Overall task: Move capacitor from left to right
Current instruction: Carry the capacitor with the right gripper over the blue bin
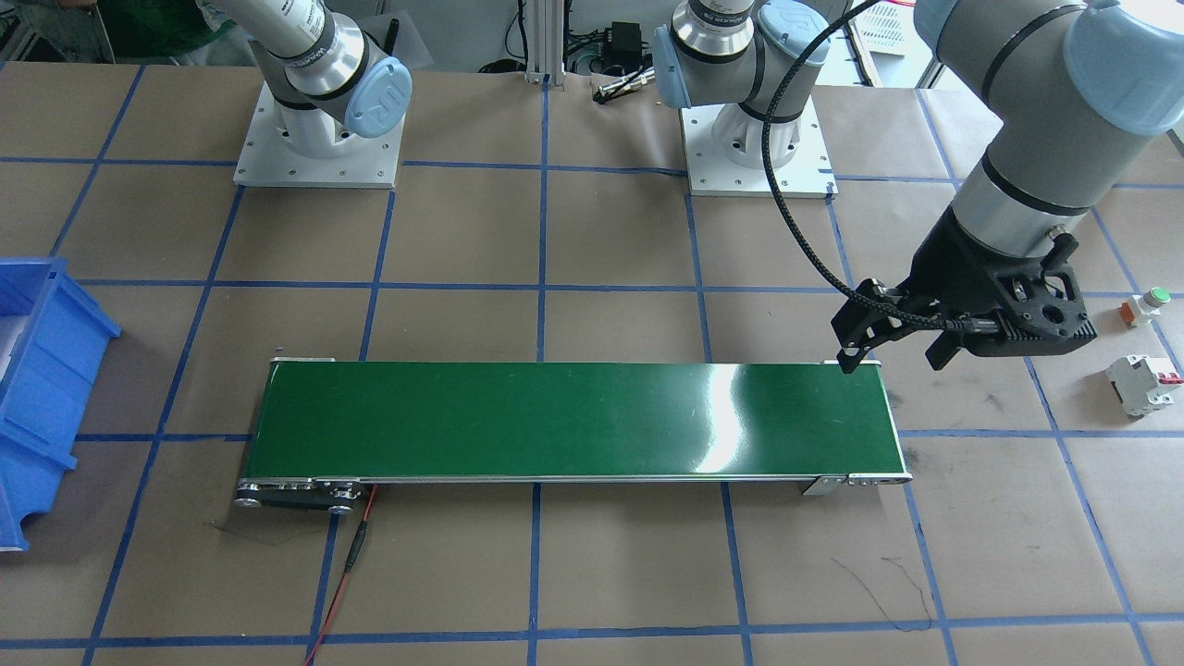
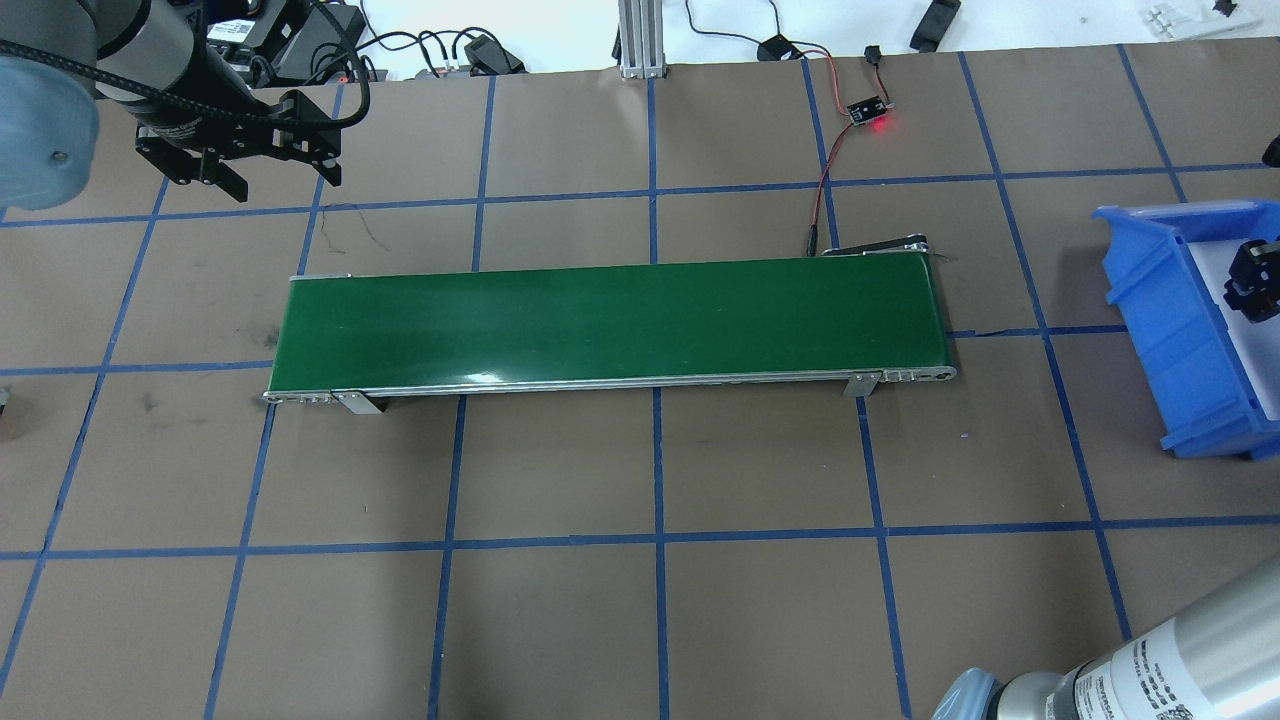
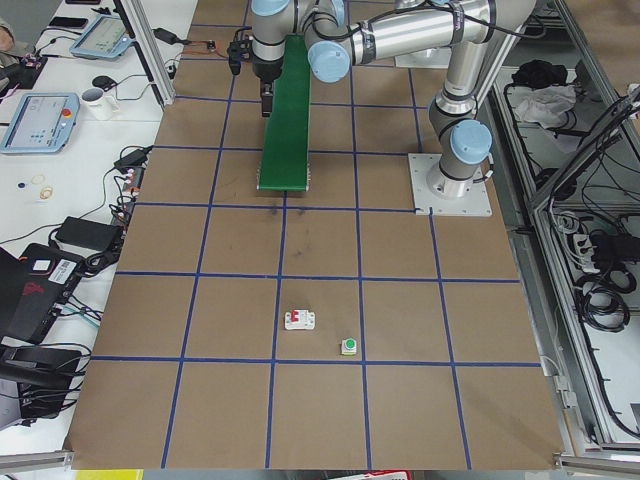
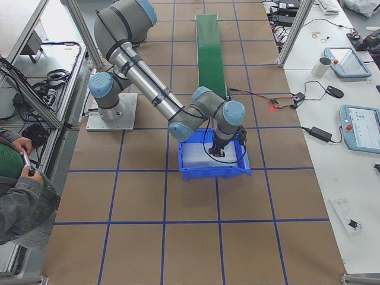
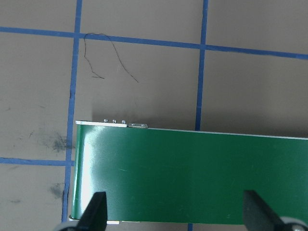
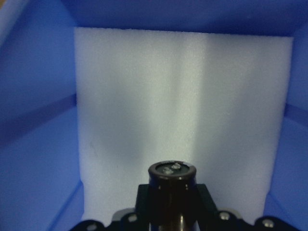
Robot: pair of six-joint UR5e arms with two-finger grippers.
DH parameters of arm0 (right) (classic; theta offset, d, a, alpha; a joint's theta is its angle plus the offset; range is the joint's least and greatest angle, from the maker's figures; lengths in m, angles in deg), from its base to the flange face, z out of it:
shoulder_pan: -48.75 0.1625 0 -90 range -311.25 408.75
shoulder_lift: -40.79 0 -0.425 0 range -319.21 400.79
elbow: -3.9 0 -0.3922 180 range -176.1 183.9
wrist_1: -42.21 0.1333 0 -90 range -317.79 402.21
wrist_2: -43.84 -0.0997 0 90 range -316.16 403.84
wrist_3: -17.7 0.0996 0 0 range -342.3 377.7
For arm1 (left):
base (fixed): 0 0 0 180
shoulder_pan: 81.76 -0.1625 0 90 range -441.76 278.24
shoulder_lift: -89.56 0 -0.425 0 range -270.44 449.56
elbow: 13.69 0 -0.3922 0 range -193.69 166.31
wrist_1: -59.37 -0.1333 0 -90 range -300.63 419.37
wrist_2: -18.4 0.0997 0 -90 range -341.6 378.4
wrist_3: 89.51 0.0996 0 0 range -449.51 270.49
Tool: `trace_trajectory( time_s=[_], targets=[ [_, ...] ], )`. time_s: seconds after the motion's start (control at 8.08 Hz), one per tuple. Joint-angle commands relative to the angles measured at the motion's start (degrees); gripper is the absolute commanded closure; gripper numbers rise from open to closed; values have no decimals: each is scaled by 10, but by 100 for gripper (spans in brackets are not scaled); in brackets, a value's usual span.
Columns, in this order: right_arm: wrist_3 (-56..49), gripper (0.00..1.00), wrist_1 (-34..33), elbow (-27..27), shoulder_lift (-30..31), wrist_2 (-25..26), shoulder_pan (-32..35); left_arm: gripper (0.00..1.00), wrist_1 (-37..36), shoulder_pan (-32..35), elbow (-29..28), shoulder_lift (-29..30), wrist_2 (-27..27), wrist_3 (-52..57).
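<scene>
The capacitor point(image 6: 172, 174), a small dark cylinder with a greyish end, sits between the pads of my right gripper point(image 6: 172, 204), which is shut on it. The gripper hangs inside the blue bin point(image 2: 1150, 300), above its white foam liner point(image 6: 183, 96). This gripper also shows in the overhead view point(image 2: 1255, 280) and the exterior right view point(image 4: 221, 149). My left gripper point(image 5: 175, 211) is open and empty, above the left end of the green conveyor belt point(image 2: 610, 320). It also shows in the front view point(image 1: 893, 347).
A white-grey circuit breaker point(image 1: 1144, 384) and a green-topped push button point(image 1: 1147, 305) lie on the table beyond the left arm. A small board with a red light point(image 2: 868, 112) and its wires sits behind the belt.
</scene>
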Motion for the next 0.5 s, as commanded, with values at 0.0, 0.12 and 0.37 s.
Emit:
trace_trajectory(
  time_s=[0.0, 0.12, 0.37],
  targets=[
    [-6, 100, -43, -17, -22, -6, -6, 0, -1, 0, 0, 0, 0, 0],
    [-9, 100, -43, -17, -22, -6, -6, 0, -1, 0, 0, 0, 0, 0],
    [-10, 80, -44, -17, -21, -5, -8, 0, -1, 0, 0, 0, 1, 0]
  ],
)
